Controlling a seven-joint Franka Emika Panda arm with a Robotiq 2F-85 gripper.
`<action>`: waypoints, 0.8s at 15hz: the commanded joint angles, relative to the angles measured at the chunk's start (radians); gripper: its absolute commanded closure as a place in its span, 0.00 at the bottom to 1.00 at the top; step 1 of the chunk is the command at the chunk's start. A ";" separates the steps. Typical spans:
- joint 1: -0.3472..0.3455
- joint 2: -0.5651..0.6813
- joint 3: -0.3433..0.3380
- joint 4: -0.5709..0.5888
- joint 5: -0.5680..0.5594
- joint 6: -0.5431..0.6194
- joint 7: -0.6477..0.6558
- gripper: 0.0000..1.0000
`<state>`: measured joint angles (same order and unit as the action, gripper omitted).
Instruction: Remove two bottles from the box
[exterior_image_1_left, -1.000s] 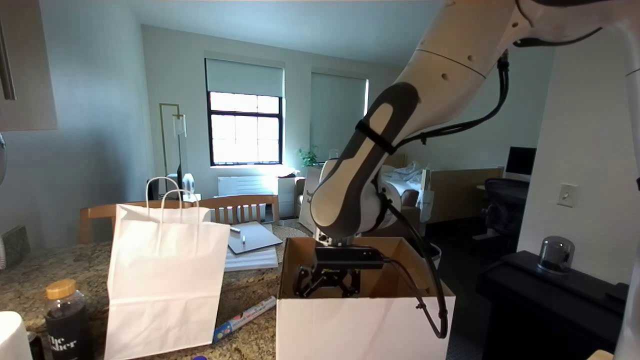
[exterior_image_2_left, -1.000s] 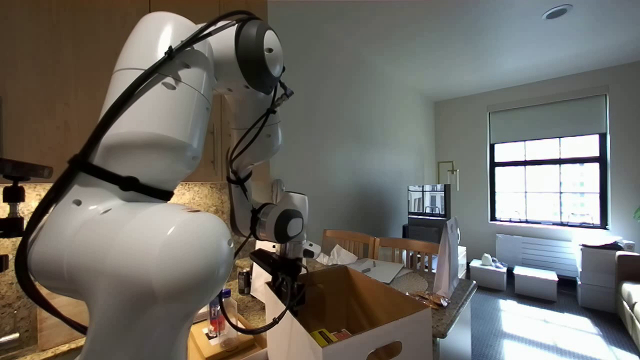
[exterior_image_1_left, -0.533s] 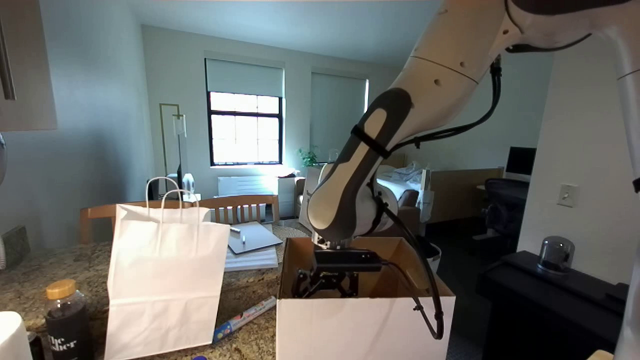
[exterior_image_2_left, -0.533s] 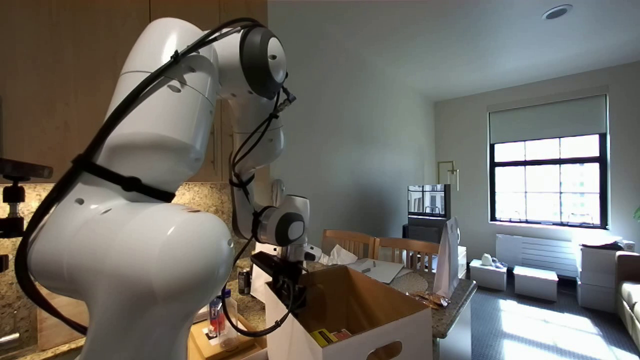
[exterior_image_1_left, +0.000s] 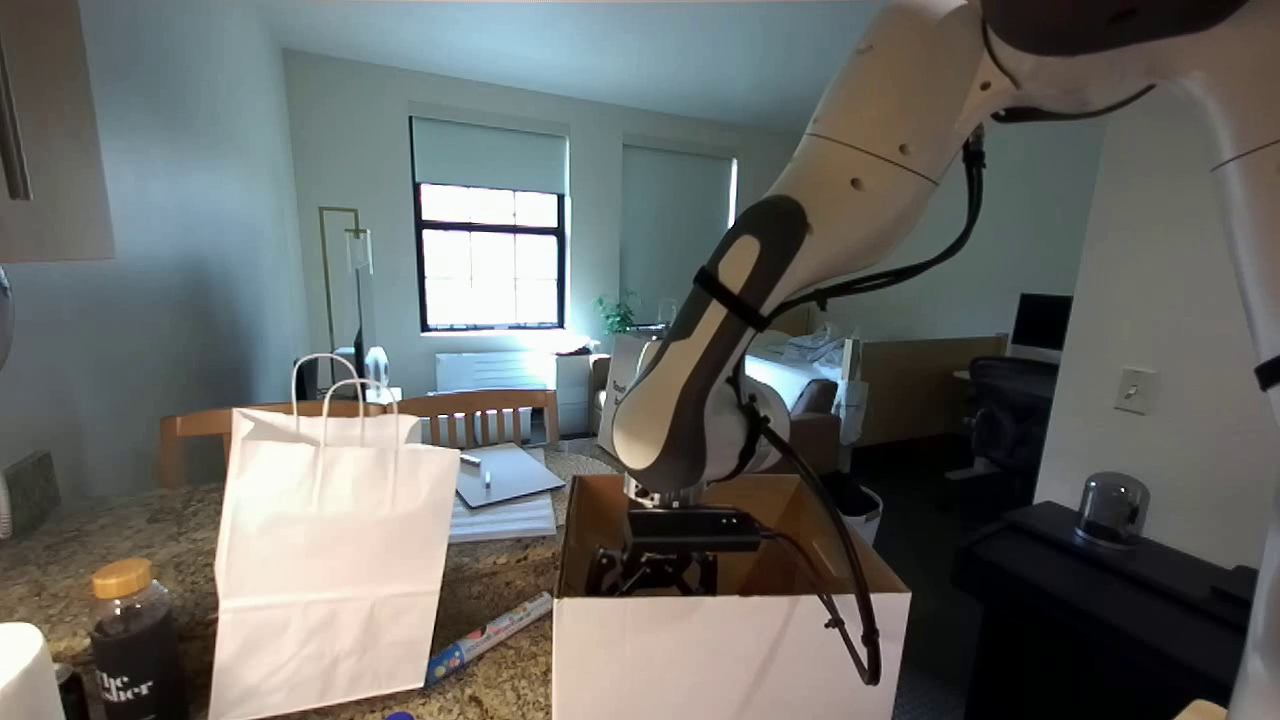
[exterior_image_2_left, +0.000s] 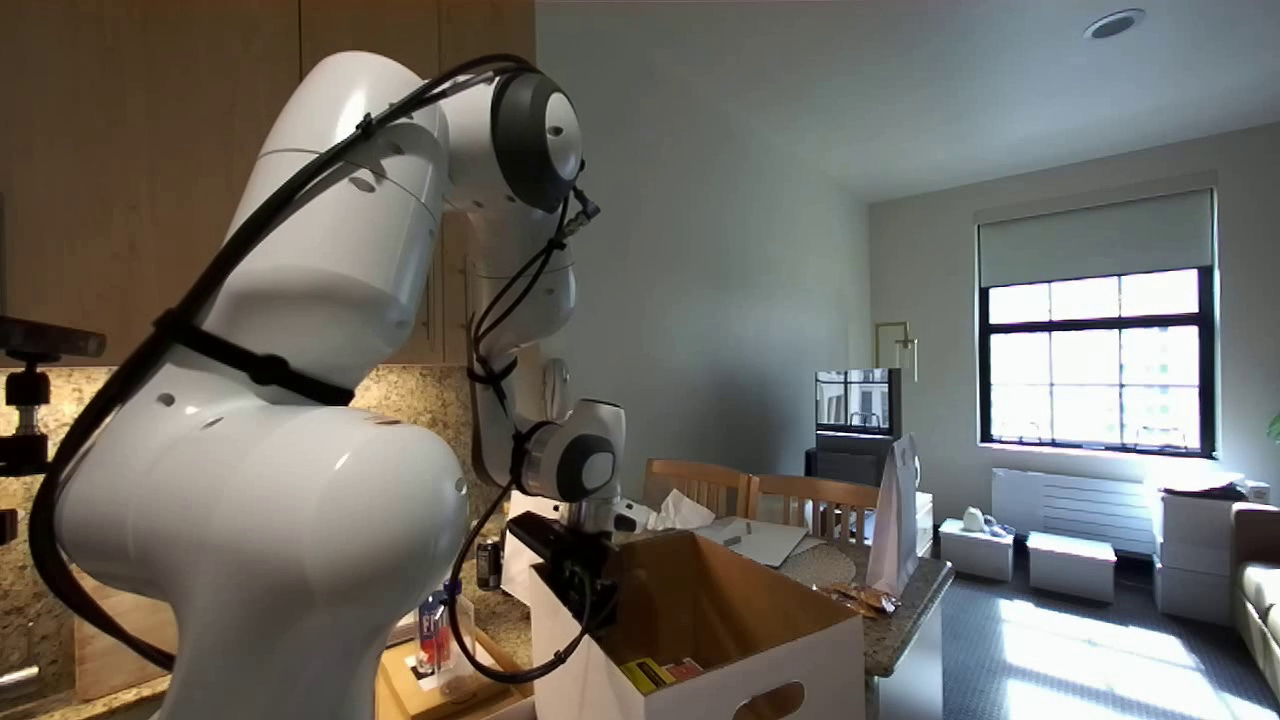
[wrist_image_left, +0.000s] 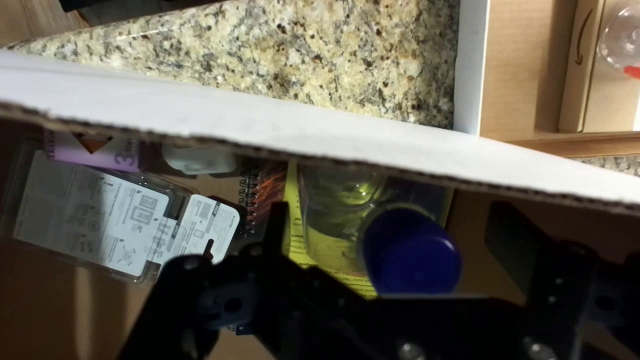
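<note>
The box (exterior_image_1_left: 730, 650) is a tall carton, white outside and brown inside; it also shows in an exterior view (exterior_image_2_left: 790, 660), and its white rim (wrist_image_left: 300, 120) crosses the wrist view. In the wrist view a clear bottle with a dark blue cap (wrist_image_left: 410, 255) is inside the box, cap toward the camera, its base partly hidden by the rim. My gripper (wrist_image_left: 390, 215) is open, its fingers on either side of the bottle and apart from the cap. In both exterior views the gripper (exterior_image_1_left: 655, 575) (exterior_image_2_left: 590, 600) reaches down inside the box. Another bottle (exterior_image_2_left: 434, 640) stands outside the box.
Inside the box lie a clear plastic package (wrist_image_left: 90, 215), a purple carton (wrist_image_left: 95, 150), a white rounded object (wrist_image_left: 200, 159) and a yellow sheet (wrist_image_left: 300, 240). A white paper bag (exterior_image_1_left: 335, 560) and a dark labelled jar (exterior_image_1_left: 140, 650) stand on the granite counter.
The arm has come down, and my gripper has sunk a little deeper into the box. The box and the things around it have not moved.
</note>
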<state>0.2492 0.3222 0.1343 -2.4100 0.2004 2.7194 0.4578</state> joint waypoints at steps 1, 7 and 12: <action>-0.012 0.013 0.004 0.007 0.012 -0.007 -0.031 0.00; -0.014 0.023 0.005 0.014 0.014 -0.012 -0.035 0.53; -0.016 0.024 0.004 0.017 0.017 -0.014 -0.035 0.66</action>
<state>0.2492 0.3410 0.1313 -2.3959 0.2004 2.7173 0.4578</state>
